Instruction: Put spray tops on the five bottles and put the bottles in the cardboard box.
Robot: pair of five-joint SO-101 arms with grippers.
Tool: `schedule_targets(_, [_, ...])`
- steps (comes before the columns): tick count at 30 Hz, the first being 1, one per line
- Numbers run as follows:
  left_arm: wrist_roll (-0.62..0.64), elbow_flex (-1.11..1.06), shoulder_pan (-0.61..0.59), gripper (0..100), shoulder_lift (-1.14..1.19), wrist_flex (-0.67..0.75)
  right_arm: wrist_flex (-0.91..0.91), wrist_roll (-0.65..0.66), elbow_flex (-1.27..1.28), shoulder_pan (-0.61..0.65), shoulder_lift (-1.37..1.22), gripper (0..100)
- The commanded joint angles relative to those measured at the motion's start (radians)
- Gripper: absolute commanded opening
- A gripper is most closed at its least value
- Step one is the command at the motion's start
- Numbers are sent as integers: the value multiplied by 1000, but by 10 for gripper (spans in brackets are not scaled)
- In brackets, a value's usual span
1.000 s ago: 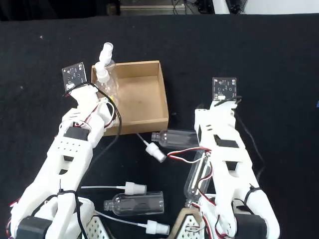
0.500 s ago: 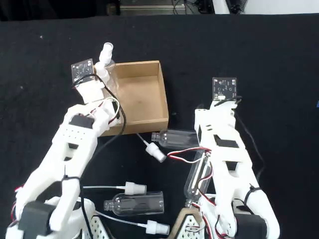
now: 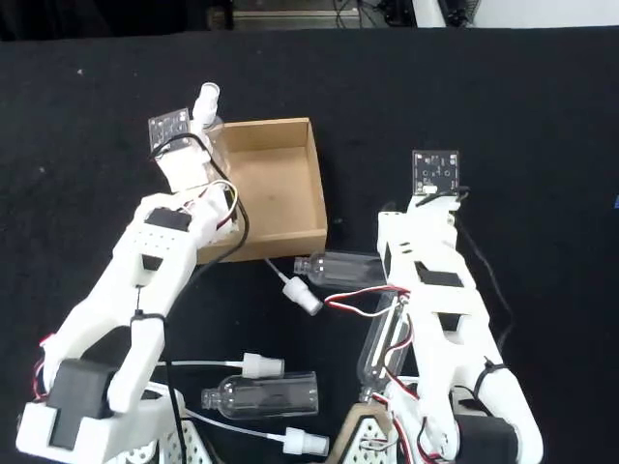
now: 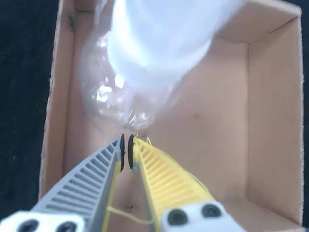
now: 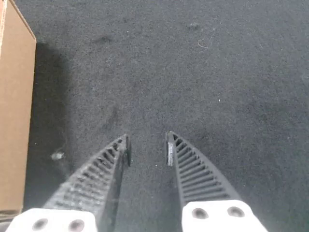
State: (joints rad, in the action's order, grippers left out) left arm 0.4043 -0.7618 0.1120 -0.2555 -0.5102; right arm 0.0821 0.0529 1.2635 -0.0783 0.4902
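The cardboard box (image 3: 276,188) sat open in the upper centre-left of the high view on the black table (image 3: 513,97); a capped bottle (image 3: 207,104) stood upright at the box's upper left corner, its white spray top showing just above the left arm's wrist. The left gripper (image 4: 126,151) hung inside the box with its jaws all but together, only a sliver between the black pads and nothing seen between them; a clear bottle (image 4: 140,72) stood close in front of its tips, inside the box beside one wall, and whether the tips touched it could not be told. The right gripper (image 5: 147,145) hung open and empty over bare table, with the box's outer wall off to one side.

Just below the box's lower right corner lay an uncapped bottle (image 3: 343,268) on its side, with a loose spray top (image 3: 306,299) just beside its neck; a long clear bottle (image 3: 379,340) lay partly under the right arm. At lower centre a second uncapped bottle (image 3: 261,395) lay on its side between two tubed spray tops (image 3: 261,365) (image 3: 305,444).
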Motion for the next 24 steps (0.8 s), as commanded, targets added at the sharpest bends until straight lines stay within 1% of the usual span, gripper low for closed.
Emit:
schedule_targets(1, [-3, 18, -15, 29, 2, 106, -29, 8, -64, -11, -1, 100])
schedule_targets(4, [-3, 5, -19, 29, 2, 130, -29, 8, -62, -11, -1, 100])
schedule_targets(9, [-52, 5, -19, 29, 5, 130, -29, 8, -62, -11, -1, 100])
schedule_targets(24, [-57, -16, -19, 29, -31, 129, -29, 8, -62, -11, -1, 100])
